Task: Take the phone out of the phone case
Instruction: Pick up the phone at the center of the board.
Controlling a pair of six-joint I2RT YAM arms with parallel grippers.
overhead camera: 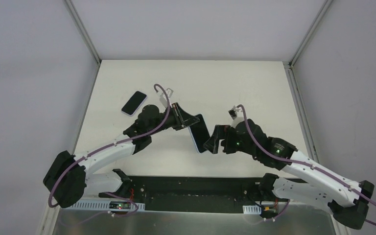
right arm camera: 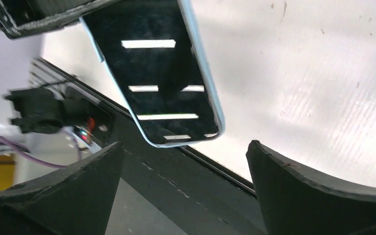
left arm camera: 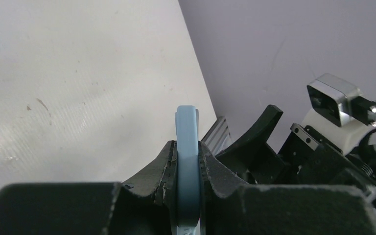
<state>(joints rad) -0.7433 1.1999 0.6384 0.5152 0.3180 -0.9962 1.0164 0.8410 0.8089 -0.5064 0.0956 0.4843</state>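
Note:
A phone with a black screen sits in a light blue phone case and is held up over the table's near middle. My left gripper is shut on its upper end. In the left wrist view the case's blue edge stands pinched between the two black pads of my left gripper. My right gripper is open just right of the phone's lower end, apart from it. In the right wrist view the phone's screen and the case's blue rim hang above the wide gap of my right gripper.
A second phone with a pale lilac rim lies flat on the white table at the back left. The dark mounting rail runs along the near edge below both grippers. Grey walls close in the table on three sides.

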